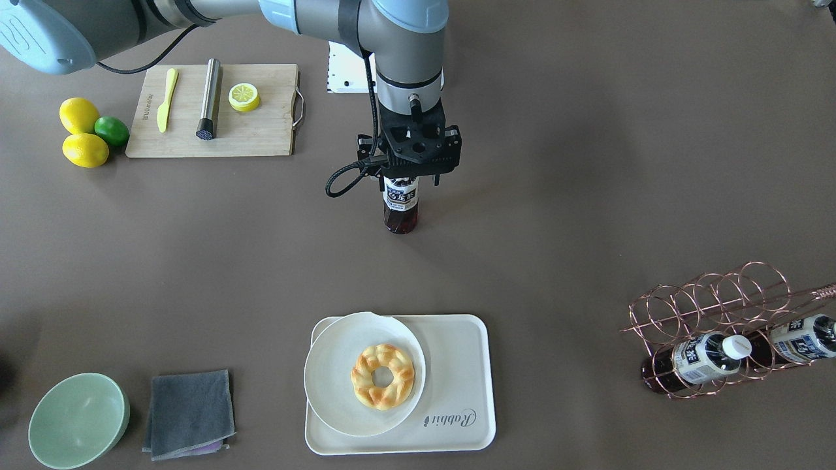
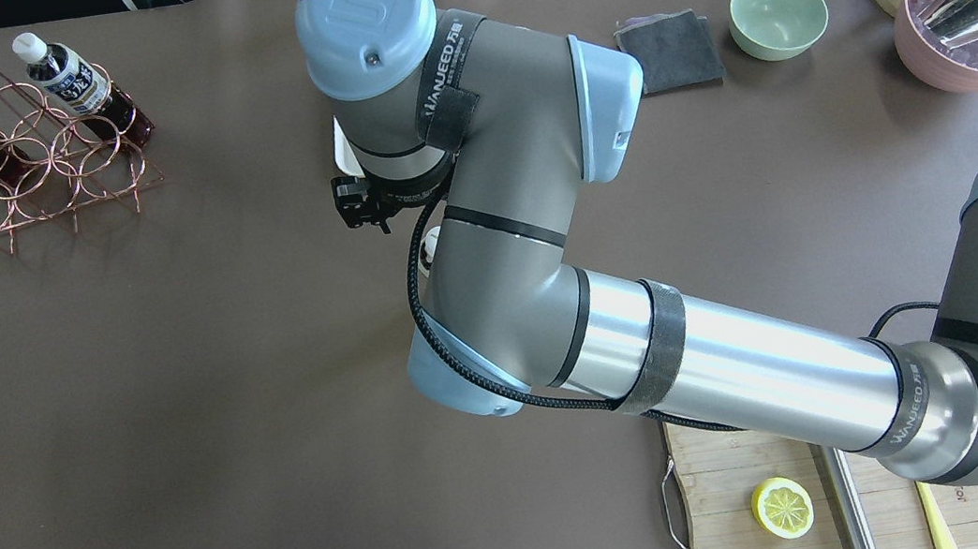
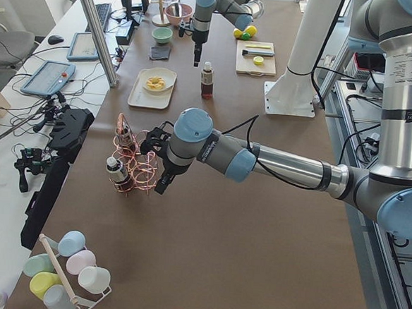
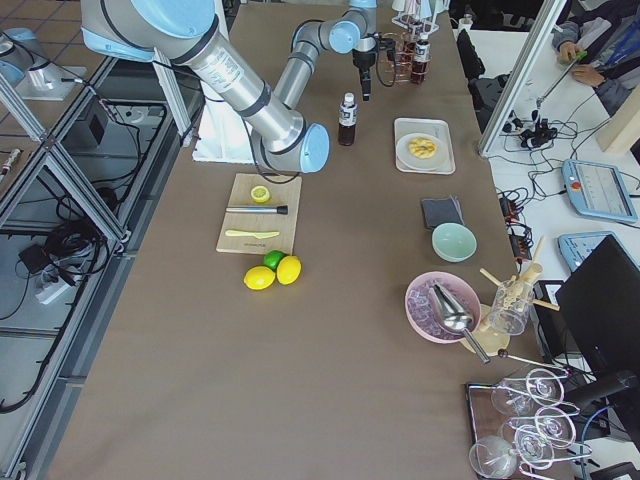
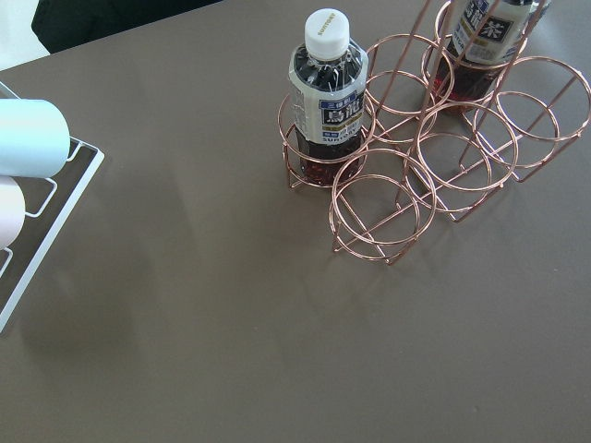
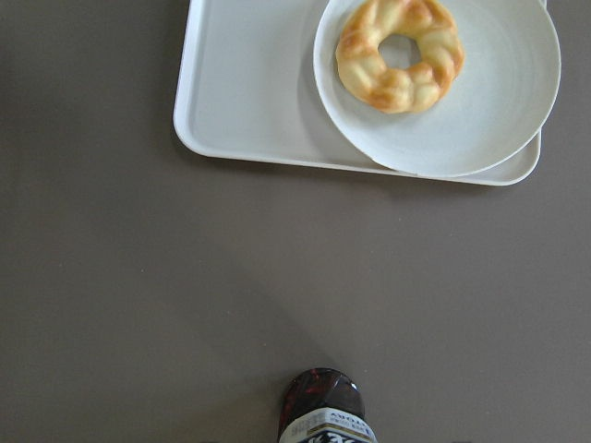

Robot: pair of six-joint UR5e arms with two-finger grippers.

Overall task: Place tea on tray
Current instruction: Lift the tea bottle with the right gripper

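Observation:
A tea bottle stands upright on the brown table, its cap hidden under my right gripper. In the side views that gripper hangs just beside the bottle, toward the tray, and looks apart from it. Its fingers are open. The cream tray lies further out and also shows in the right wrist view. Two more tea bottles sit in a copper wire rack. My left gripper hovers by the rack; it is open.
A white plate with a ring pastry covers the tray's half toward my right side. A cutting board with a knife, a metal bar and a lemon half, plus lemons and a lime, lies near the robot. A green bowl and grey cloth lie beyond.

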